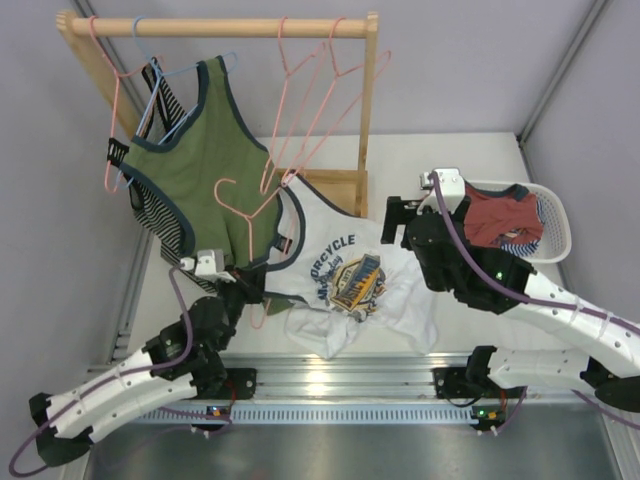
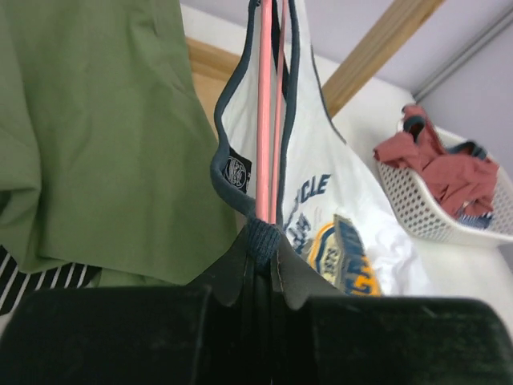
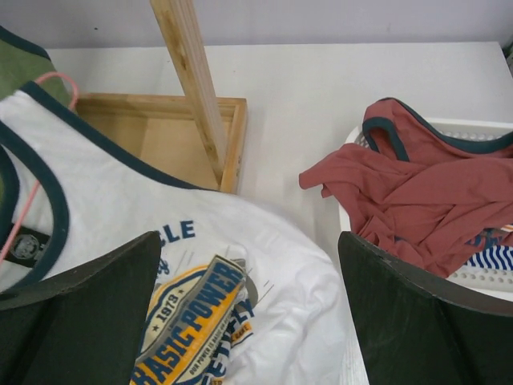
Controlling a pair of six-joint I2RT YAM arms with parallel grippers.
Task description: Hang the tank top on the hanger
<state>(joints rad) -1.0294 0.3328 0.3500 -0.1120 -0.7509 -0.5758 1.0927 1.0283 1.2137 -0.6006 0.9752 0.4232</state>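
Between clenched jaws of left gripper: hanger wire and tank top strap, running straight ahead; right gripper spread, empty, to the right of chest print.

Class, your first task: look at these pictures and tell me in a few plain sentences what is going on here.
The left gripper is shut on a pink hanger together with the navy-trimmed strap of the white tank top, holding them up beside the green top on the wooden rack. The rest of the white top lies crumpled on the table. The right gripper is open to the right of it, holding nothing, next to a basket with a red garment.
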